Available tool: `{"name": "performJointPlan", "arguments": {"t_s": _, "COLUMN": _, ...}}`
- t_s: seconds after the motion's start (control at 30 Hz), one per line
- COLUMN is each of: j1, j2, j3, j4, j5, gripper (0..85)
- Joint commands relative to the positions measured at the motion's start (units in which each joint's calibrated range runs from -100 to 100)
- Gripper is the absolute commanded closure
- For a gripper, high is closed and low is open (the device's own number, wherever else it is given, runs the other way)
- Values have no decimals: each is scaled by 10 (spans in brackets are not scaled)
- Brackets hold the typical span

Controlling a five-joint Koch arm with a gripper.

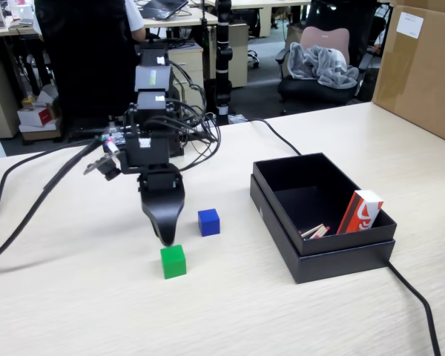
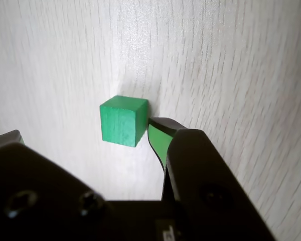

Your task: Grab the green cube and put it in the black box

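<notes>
poised low over the pale wood table [image 1: 74, 297], the black gripper [image 1: 165, 239] points straight down with its tip just above and behind the green cube [image 1: 173, 261] in the fixed view. from that side the jaws line up one behind the other, so only one dark tip shows. in the wrist view one green-lined fingertip [image 2: 158, 138] sits just beside the right edge of the green cube [image 2: 122, 120], at the cube's lower right corner, close enough that contact cannot be ruled out; the other jaw shows only as a grey sliver at the left edge, well apart from the first, so the jaws stand spread and nothing is gripped between them. the cube rests flat on the table, not between the jaws but just ahead of and left of the lined fingertip.

just right of the gripper and slightly behind it in the fixed view lies a blue cube [image 1: 208, 222], apart from the green one. farther right of the gripper sits the black box [image 1: 282, 215], a shallow tray nested in a second wall, with a red and white carton [image 1: 360, 211] leaning in its near right corner and a few small sticks [image 1: 314, 231] beside it. a brown cardboard box [image 1: 419, 70] stands at the far right, and black cables [image 1: 30, 200] trail away left of the arm.
</notes>
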Motion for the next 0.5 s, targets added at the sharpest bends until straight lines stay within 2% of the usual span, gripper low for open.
{"name": "performJointPlan", "arguments": {"t_s": 0.0, "j1": 2, "j2": 12, "j3": 58, "j4": -1, "j5": 0, "gripper": 368}}
{"name": "performJointPlan", "arguments": {"t_s": 0.4, "j1": 7, "j2": 133, "j3": 118, "j4": -1, "j5": 0, "gripper": 382}}
{"name": "performJointPlan", "arguments": {"t_s": 0.47, "j1": 7, "j2": 142, "j3": 120, "j4": -1, "j5": 0, "gripper": 406}}
